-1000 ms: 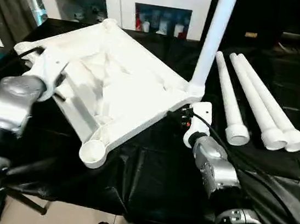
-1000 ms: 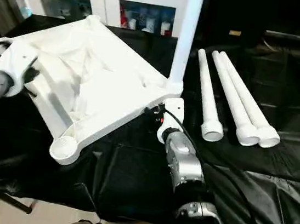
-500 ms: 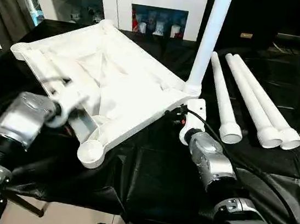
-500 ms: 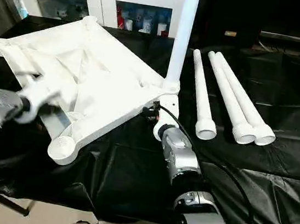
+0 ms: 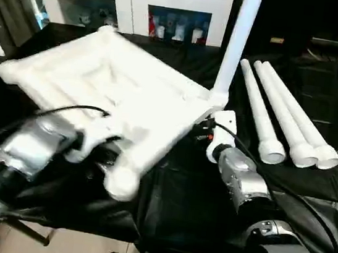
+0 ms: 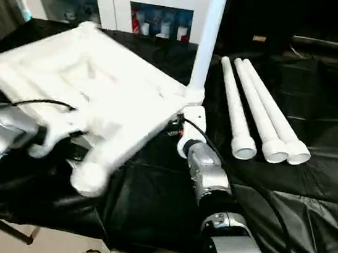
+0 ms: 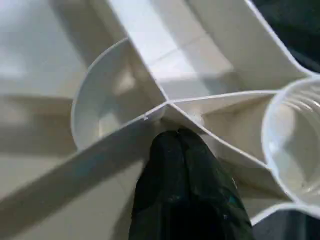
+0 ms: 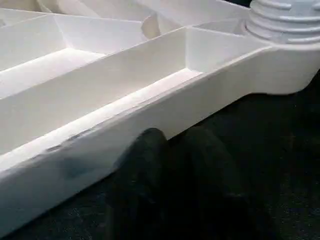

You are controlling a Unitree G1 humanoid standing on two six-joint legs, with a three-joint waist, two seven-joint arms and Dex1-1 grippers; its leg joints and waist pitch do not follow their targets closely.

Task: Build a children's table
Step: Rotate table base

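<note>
Top [image 5: 130, 90] was found turned counterclockwise versus half a second earlier; motion blur suggests it was mid-move. Left tool [image 7: 187, 165] was seen narrowed, tips pressed at a rib junction beside the open near socket [image 7: 295, 145]. Right tool [image 8: 172, 155] was nearly shut, resting against the top's outer edge just below the fitted leg [image 5: 238, 36]. Three spare legs [image 5: 283, 110] lay on the surface [image 5: 309, 201], close together. Likely repositioning, to present an empty socket for the next leg.
</note>
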